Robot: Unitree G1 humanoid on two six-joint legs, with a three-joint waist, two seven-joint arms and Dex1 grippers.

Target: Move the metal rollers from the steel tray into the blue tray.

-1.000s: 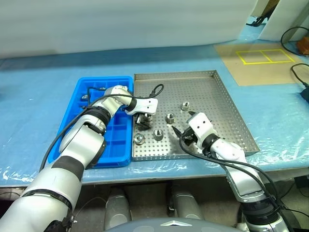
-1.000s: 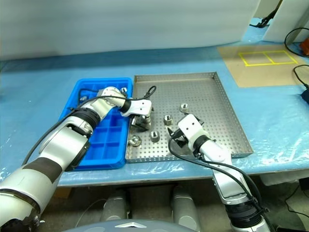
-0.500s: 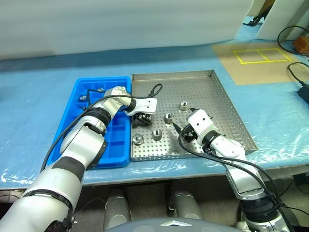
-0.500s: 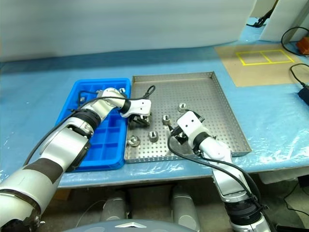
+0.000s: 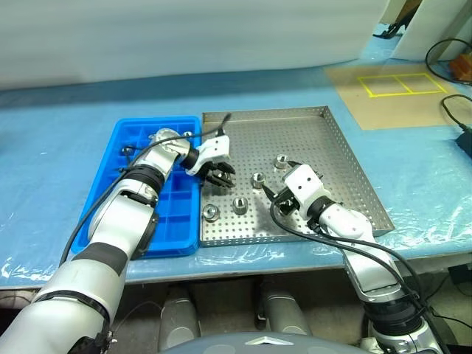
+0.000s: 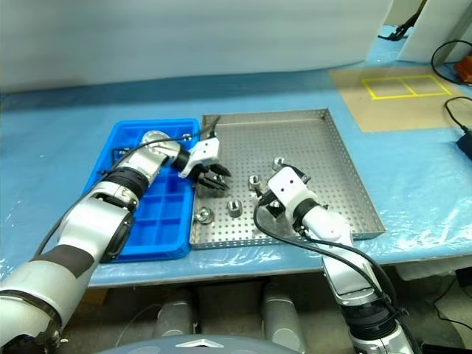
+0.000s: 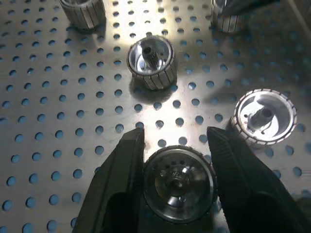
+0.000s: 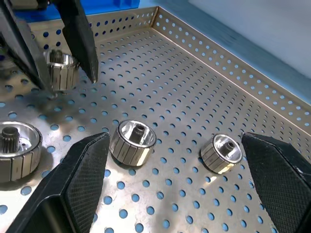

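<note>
A metal roller (image 7: 178, 183), a short shiny cylinder with a ribbed side and a centre hole, sits pinched between the two black fingers (image 7: 121, 184) of the left gripper (image 5: 219, 174), which are closed snugly against its sides. It appears to be raised slightly above the perforated floor of the steel tray (image 5: 324, 147), though the head views are too coarse to be certain of the gap. The left gripper hangs over the tray's left part, close to the rim that borders the blue tray (image 5: 118, 199). Four more rollers rest on the steel tray's floor: one (image 5: 211, 212) near the front left corner, one (image 5: 240, 204) just to its right, one (image 5: 257, 179) nearer the middle, and one (image 5: 281, 161) a little farther back and to the right. The right gripper (image 5: 271, 198) hovers low over the tray's front middle with its fingers (image 8: 82, 179) spread wide and nothing between them; in its wrist view two of the loose rollers lie on the floor ahead of the open fingers. The blue tray lies touching the steel tray's left side, its square compartments mostly bare, with something small and silvery (image 5: 130, 150) in a far compartment. Both trays stand on a table (image 5: 59, 147) covered with light blue sheeting.
</note>
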